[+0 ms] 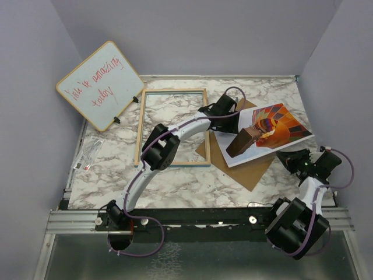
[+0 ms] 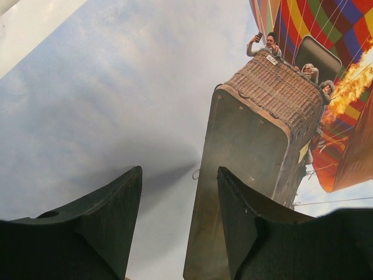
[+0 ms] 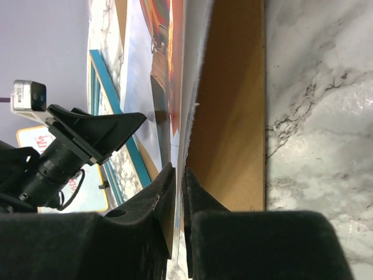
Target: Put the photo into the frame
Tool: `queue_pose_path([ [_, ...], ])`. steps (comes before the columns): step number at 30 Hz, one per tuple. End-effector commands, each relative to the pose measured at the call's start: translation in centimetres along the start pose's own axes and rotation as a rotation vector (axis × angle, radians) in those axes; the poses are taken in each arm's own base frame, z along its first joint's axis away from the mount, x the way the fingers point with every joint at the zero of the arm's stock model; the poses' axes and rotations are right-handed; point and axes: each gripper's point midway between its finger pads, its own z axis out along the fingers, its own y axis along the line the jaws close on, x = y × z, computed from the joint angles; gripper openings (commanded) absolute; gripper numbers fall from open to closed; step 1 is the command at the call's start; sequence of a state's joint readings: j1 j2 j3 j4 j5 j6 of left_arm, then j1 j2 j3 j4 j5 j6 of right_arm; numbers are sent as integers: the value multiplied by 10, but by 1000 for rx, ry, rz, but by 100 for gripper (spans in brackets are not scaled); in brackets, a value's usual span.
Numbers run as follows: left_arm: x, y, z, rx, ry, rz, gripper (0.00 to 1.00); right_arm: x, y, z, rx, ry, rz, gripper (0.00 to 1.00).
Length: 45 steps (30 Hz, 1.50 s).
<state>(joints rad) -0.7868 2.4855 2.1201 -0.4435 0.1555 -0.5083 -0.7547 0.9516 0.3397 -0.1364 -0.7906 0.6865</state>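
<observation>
Soft, even overhead light fills the top view; the marble table (image 1: 175, 175) carries only faint shadows beside the arms; up close the photo (image 2: 105, 105) is bright and sharp, with a grey shadow spreading from the dark left fingers (image 2: 99, 227); the right fingers (image 3: 145, 221) are dim and slightly blurred.

Robot lab test cell: plain lilac-grey walls (image 1: 204, 35) box in three sides of a marble-look table (image 1: 175, 181), with an aluminium extrusion rail (image 1: 76, 220) along its near edge. Left arm (image 1: 186, 131) and right arm (image 1: 312, 192), both trailing cables, mount at that edge. A whiteboard (image 1: 99, 84) with red handwriting leans in the far-left corner.
</observation>
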Motion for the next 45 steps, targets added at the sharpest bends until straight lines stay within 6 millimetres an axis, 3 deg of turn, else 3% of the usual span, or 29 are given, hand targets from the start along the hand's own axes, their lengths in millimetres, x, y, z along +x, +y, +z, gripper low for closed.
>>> queue_pose_path([
  [1, 90, 82, 29, -178, 258, -68, 58, -2, 1, -6, 35, -24, -7, 10],
  [4, 85, 77, 28, -154, 251, -53, 59, -7, 2, -9, 58, -41, -4, 1],
  [13, 36, 33, 7, 15, 175, 16, 77, -44, 4, -34, 274, -169, -7, 1],
  [21, 24, 46, -5, 29, 161, -6, 85, -55, 6, -51, 366, -223, -3, 0],
  [24, 27, 51, -1, 32, 171, -29, 85, -38, 1, -43, 337, -143, 23, 1],
  [26, 27, 49, 0, 43, 174, -33, 84, -23, -14, -36, 353, -88, 68, 9],
  [29, 23, 39, -5, 85, 170, -27, 83, -6, -41, -26, 401, -18, 118, 45],
  [31, 16, 29, -11, 113, 153, -17, 82, 2, -51, -20, 405, 8, 142, 56],
  [39, -16, -14, -32, 213, 52, 37, 82, 15, -65, 0, 337, 33, 209, 62],
  [45, -8, -23, -20, 233, 50, 48, 80, 9, -75, 9, 329, 2, 186, 60],
])
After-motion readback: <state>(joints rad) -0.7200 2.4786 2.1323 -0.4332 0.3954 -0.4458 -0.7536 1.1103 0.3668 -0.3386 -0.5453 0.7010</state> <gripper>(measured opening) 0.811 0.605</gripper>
